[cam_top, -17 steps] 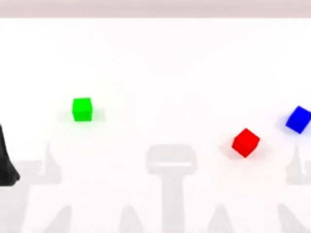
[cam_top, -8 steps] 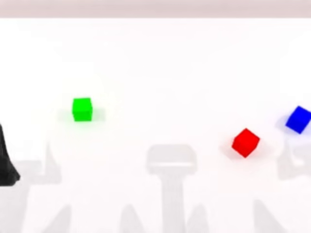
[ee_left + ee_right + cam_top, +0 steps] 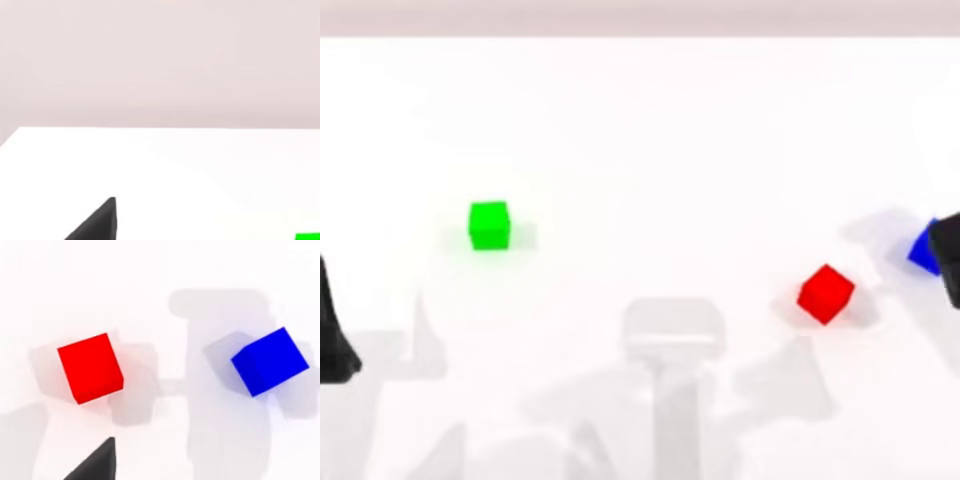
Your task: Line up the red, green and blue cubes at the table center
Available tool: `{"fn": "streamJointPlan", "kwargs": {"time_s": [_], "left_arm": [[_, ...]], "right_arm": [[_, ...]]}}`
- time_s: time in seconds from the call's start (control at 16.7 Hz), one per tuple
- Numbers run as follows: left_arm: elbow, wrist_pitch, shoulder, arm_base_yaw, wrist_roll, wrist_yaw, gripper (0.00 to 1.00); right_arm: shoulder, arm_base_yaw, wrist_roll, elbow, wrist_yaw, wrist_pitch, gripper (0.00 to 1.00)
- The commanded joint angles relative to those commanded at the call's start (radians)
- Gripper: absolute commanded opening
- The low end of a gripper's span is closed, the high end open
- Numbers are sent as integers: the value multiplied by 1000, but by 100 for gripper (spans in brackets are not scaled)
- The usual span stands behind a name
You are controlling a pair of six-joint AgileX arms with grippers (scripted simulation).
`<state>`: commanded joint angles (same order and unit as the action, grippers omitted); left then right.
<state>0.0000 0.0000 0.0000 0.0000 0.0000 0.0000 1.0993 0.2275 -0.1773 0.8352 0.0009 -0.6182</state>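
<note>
The green cube [image 3: 488, 225] sits left of the table center [image 3: 650, 220]. At the right, the red cube [image 3: 825, 293] lies turned at an angle. The blue cube [image 3: 923, 250] is near the right edge, partly covered by my right gripper [image 3: 950, 262]. In the right wrist view the red cube [image 3: 90, 367] and blue cube [image 3: 270, 361] lie below, apart from each other. One dark fingertip [image 3: 102, 462] shows, with bare table beside it, so the gripper is open and holds nothing. My left gripper [image 3: 332, 335] is parked at the left edge, open; its fingertip [image 3: 100, 222] shows beside a sliver of the green cube [image 3: 307, 236].
The white tabletop [image 3: 650, 120] stretches between the green cube and the red cube. Its far edge [image 3: 640, 38] runs along the back. Grey arm shadows lie over the front of the table.
My right arm has come into the top view at the right edge and now covers part of the blue cube. Its shadows have shifted left. The cubes and the left arm have not moved.
</note>
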Motion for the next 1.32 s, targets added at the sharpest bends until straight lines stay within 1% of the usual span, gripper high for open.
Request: {"fn": "streamJointPlan", "kwargs": {"time_s": [0.3,0.6,0.84,1.2,1.32], "left_arm": [[0,0,0,0,0,0,100],[0,0,0,0,0,0,100],[0,0,0,0,0,0,100],[0,0,0,0,0,0,100],[0,0,0,0,0,0,100]], "right_arm": [[476,96,-75,341,-2,-264,100],[784,165,-129,600,-2,-438,100],[889,189,-148,694,1,-492,100],[891,185,-148,691,1,-488,100],[906,187,-149,666,1,-451,100]]}}
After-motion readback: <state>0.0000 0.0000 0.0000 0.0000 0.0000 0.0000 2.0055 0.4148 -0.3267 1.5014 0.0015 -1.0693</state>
